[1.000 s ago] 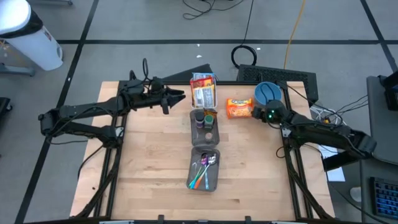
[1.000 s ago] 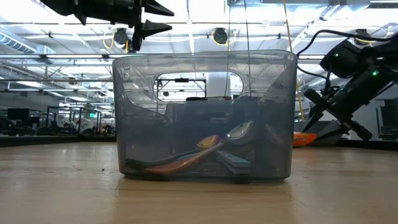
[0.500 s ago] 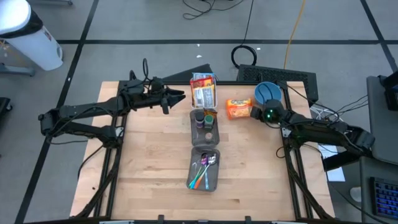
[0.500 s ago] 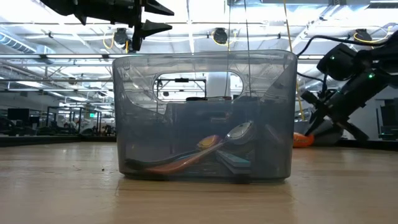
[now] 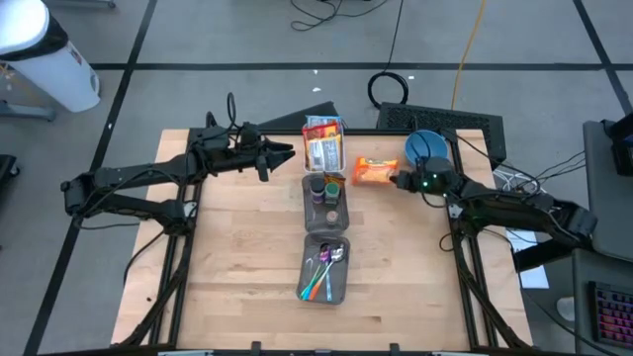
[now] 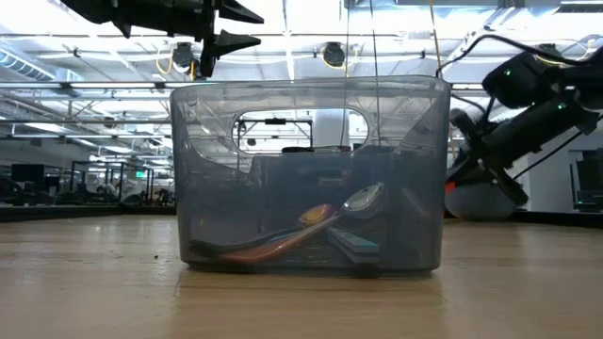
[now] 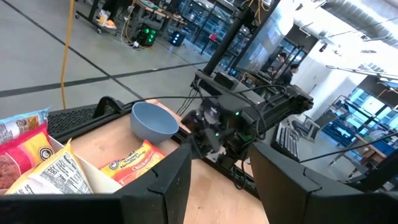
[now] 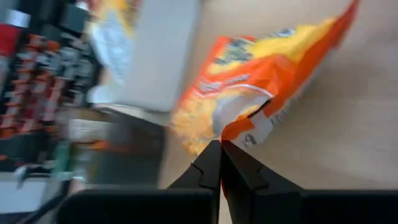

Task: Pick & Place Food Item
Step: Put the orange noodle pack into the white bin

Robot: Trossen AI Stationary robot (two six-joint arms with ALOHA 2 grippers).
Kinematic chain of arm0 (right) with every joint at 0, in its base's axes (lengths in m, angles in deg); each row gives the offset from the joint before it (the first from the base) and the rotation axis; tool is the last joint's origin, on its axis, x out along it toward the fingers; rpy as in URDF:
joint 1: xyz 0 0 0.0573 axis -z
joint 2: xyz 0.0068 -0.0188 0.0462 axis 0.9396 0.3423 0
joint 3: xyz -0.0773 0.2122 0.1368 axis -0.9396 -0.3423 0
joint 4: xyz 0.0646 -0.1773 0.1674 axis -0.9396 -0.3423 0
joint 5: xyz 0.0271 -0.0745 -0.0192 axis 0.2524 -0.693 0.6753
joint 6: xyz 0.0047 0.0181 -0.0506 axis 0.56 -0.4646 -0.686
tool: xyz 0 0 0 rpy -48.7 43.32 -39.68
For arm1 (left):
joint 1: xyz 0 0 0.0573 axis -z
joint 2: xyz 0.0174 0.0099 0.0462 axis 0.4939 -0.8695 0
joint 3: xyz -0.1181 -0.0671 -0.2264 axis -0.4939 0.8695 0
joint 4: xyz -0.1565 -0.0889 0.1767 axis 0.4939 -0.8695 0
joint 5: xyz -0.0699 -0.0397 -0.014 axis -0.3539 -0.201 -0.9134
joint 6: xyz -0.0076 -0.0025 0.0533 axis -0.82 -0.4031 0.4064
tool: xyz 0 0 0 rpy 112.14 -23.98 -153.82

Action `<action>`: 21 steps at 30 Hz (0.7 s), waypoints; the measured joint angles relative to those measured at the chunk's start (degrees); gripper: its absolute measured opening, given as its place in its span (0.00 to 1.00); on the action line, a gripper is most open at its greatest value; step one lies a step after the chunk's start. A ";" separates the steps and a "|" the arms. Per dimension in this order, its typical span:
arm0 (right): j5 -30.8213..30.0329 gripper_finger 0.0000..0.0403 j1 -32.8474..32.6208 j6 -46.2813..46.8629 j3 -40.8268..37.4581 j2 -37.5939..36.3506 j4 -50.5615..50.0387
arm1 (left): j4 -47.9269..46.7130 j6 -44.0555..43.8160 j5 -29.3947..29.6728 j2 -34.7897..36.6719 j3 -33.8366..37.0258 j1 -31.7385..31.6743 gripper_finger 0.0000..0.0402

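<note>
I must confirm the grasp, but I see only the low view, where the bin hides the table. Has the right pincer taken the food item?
Observer: Yes. The right pincer is shut on an edge of the orange snack bag.
Operator: Where is the bag?
Observer: At the table's far side, left of the blue bowl.
Operator: And the left pincer?
Observer: The left pincer is open and holds nothing, near the box of snack packets.

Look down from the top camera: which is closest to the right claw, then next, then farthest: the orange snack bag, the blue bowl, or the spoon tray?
1. Orange snack bag: pinched in the right claw, on its inner side.
2. Blue bowl: just behind the claw, at the table's back edge.
3. Spoon tray: far off, middle front of the table.
</note>
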 joint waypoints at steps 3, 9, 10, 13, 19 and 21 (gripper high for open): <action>0.25 0.00 -1.05 0.26 0.06 -1.59 2.96 | 0.02 0.00 0.00 0.00 0.00 0.00 0.42; 0.36 0.00 -3.04 -2.08 4.10 -5.12 0.38 | 0.13 -0.12 1.00 0.00 0.00 0.00 0.42; 0.85 0.00 -3.20 -3.13 5.37 -5.55 -0.94 | 0.15 -0.20 1.03 0.00 0.00 0.00 0.42; 4.56 0.00 -3.24 -7.32 10.76 -6.22 -7.10 | 0.21 -0.04 1.42 0.00 0.00 0.00 0.42; 7.91 0.00 -3.51 -19.60 26.27 -5.91 -29.46 | 0.26 -0.04 1.33 0.00 0.00 -0.60 0.42; 7.87 0.00 -3.60 -23.93 31.51 -5.65 -36.12 | 0.25 -0.02 0.96 -0.02 0.00 -0.93 0.42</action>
